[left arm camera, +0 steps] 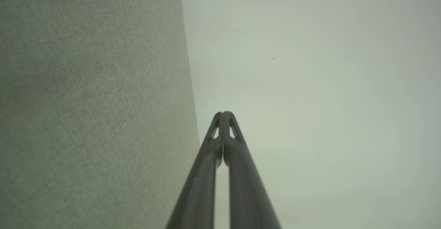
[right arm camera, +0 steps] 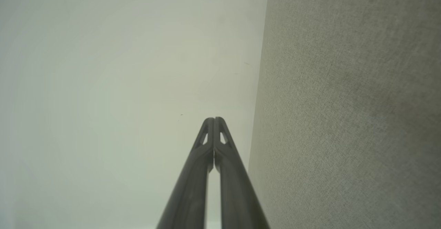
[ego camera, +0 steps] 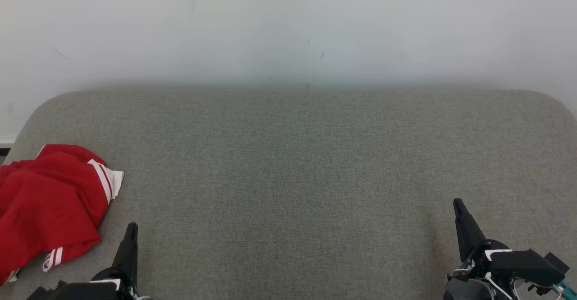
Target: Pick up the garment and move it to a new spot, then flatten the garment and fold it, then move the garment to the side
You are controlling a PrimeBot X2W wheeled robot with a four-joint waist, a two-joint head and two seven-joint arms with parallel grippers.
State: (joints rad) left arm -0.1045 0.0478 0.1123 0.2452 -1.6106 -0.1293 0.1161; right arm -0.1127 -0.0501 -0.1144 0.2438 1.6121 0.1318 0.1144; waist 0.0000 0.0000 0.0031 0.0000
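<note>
Garment: red garment (ego camera: 49,205) with white stripes, lying crumpled at the left end of the grey padded surface (ego camera: 293,164); part of it runs off the head view's left edge
Left gripper: the left gripper (ego camera: 131,228) has its two dark fingers pressed together with nothing between them, and sits low at the near edge
Right gripper: the right gripper (ego camera: 457,203) also has its fingers together and holds nothing, at the near right
Bearing: the cloth lies to the left of the left gripper and a little ahead of it, its striped near hem close beside the fingers but apart from them
Long axis: the heap runs roughly far to near, slanting leftward as it comes closer (the folds hide its true outline)
Nearer arm: the left, plainly; the right is well apart, across the bare middle
Step in hand: pick-up not yet begun, by my judgement
Next move calls for: parting the left fingers and swinging left over a raised fold
</note>
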